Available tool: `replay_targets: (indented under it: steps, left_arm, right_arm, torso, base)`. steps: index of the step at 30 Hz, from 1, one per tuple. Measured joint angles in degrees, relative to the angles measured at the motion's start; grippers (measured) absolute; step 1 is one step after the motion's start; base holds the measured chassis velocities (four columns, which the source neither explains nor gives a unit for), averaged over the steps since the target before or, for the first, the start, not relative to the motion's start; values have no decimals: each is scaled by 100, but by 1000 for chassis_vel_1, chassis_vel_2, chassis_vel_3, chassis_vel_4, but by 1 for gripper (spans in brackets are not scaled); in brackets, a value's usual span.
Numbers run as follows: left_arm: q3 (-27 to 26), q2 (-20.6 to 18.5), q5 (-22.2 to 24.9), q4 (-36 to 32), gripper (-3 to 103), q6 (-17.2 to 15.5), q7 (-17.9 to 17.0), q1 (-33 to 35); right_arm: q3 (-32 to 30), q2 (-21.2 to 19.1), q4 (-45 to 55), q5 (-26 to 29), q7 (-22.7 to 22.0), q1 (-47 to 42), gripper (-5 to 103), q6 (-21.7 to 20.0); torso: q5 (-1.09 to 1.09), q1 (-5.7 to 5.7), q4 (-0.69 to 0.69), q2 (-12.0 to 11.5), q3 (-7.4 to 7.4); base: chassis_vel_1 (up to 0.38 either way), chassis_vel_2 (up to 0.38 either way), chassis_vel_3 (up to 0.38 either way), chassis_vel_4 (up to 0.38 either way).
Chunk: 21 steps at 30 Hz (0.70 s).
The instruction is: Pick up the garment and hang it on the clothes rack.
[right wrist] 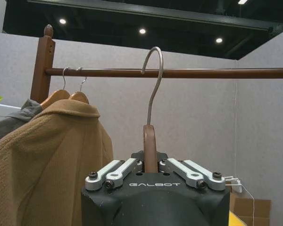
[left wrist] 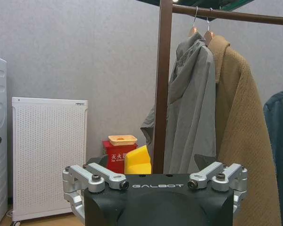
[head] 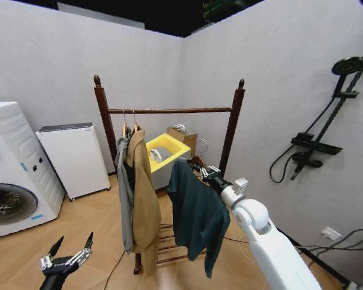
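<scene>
The right gripper (right wrist: 150,165), nearest the lens in its wrist view, is pinched on the brown neck of a wooden hanger (right wrist: 150,146), whose metal hook (right wrist: 153,80) rises in front of the clothes rack's (head: 169,110) horizontal bar without resting on it. In the head view this gripper (head: 207,172) is held out below the bar, and the dark teal garment (head: 196,214) droops from the hanger, hanging free between the rack's posts, beside the tan coat (head: 144,205) and grey hooded garment (head: 124,193) already on the bar. The left gripper (head: 69,254) is held well above the floor, fingers spread and holding nothing.
</scene>
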State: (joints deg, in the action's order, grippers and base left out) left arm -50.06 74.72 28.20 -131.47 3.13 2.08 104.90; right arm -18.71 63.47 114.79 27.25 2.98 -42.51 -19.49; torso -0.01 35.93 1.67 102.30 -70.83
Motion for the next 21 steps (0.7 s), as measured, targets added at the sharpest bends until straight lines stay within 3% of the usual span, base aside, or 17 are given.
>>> replay_targets:
  steps: [9,21]
  left_arm:
    - [0,0,0,0,100,0,0,0]
    - [0,0,0,0,100,0,0,0]
  right_arm:
    - [667,42,-303,-18,-175,894,10,-257]
    - [766,118,-545,-11,-81,1102,10,-239]
  torso:
    - [0,0,-3,0,0]
    - [1,-1,-3,0,0]
  base:
    - [0,0,0,0]
    - [-4,4,6,-3]
